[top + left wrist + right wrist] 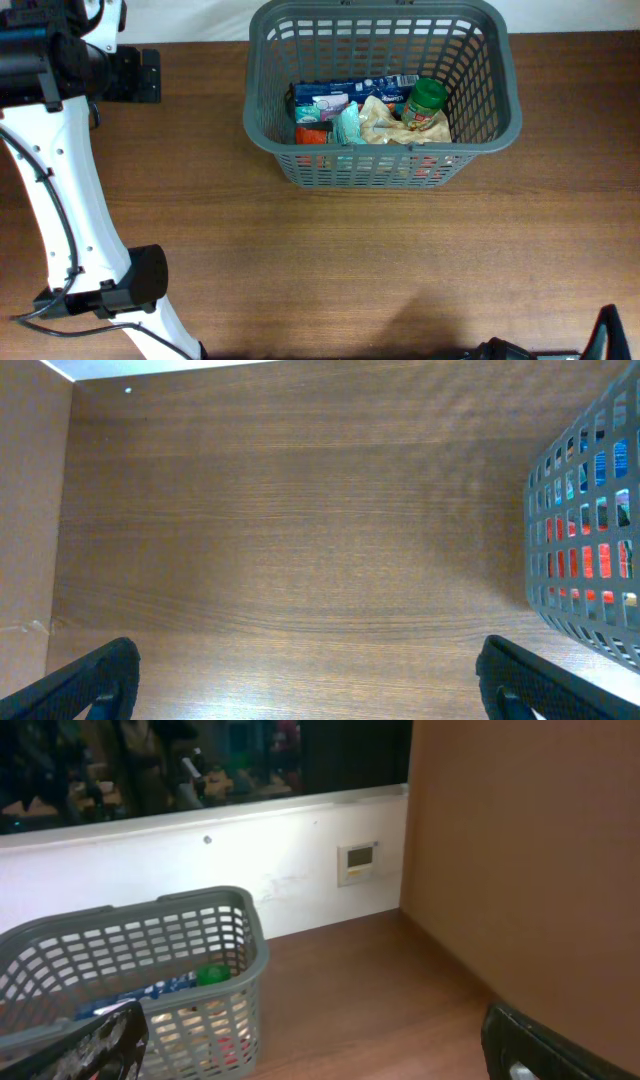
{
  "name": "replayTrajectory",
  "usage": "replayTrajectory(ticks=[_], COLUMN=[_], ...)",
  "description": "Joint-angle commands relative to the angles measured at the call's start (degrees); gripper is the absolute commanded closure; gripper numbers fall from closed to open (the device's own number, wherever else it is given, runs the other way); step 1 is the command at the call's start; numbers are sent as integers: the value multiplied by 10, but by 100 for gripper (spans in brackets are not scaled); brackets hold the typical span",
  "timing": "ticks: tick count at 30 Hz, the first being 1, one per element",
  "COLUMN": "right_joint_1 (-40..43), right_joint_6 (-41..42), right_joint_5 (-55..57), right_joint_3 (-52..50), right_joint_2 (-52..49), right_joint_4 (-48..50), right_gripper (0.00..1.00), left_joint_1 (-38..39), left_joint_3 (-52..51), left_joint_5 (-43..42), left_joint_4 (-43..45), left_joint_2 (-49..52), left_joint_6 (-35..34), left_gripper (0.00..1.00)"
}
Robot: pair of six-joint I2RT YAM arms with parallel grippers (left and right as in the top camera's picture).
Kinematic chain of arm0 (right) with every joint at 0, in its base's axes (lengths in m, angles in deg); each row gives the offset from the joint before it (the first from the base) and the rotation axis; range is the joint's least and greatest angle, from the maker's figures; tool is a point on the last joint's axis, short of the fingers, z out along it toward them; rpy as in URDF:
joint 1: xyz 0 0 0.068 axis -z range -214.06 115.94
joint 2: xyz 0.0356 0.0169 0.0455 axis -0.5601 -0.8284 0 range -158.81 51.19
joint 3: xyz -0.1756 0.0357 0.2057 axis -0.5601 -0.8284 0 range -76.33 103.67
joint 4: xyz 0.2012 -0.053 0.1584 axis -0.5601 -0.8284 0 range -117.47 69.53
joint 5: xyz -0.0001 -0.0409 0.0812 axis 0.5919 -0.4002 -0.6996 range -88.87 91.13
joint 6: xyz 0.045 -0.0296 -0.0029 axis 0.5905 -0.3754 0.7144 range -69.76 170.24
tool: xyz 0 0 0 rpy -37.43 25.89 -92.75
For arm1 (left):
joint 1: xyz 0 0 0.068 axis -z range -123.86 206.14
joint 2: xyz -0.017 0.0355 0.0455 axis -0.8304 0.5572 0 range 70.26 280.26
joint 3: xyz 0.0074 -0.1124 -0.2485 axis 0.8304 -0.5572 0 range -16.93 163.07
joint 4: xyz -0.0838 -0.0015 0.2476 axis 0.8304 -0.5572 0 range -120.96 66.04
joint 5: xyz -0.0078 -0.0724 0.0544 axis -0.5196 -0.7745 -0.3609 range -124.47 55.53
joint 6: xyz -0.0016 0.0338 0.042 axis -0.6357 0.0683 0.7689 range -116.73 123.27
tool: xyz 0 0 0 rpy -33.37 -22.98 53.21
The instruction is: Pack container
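The dark grey slotted basket (pixel 380 168) stands at the back middle of the table. Inside lie a blue box (pixel 350 92), a green-lidded jar (pixel 427 103), a teal pouch (pixel 347 125), a crinkly pale bag (pixel 380 120) and a red pack (pixel 312 133). My left gripper (pixel 310 680) is open and empty over bare table, with the basket's wall (pixel 590 540) to its right. My right gripper (pixel 320 1045) is open and empty, well apart from the basket (pixel 130 970), which lies ahead to its left; the green lid (pixel 211 975) shows inside.
The left arm's white links (pixel 60 200) run down the table's left side. Part of the right arm (pixel 605 335) shows at the bottom right edge. A white wall (pixel 250 850) stands behind the table and a brown panel (pixel 530 860) to the right.
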Motion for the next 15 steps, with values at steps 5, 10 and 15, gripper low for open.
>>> replayTrajectory(ticks=[5, 10, 15], right_joint_1=[3, 3, 3], right_joint_6=[0, 0, 0], right_joint_5=[-19, -57, -97], right_joint_3=[-9, -58, -207], right_joint_2=[4, 4, 4], right_joint_4=[-14, -10, 30], right_gripper=[1, 1, 1], left_joint_1=[-2, -2, -2], left_joint_3=[-3, -3, -3], left_joint_5=[-5, -5, -5], left_joint_4=[0, 0, 0], left_joint_2=[-1, -1, -1], left_joint_6=[-7, -7, -7], left_gripper=[1, 1, 1])
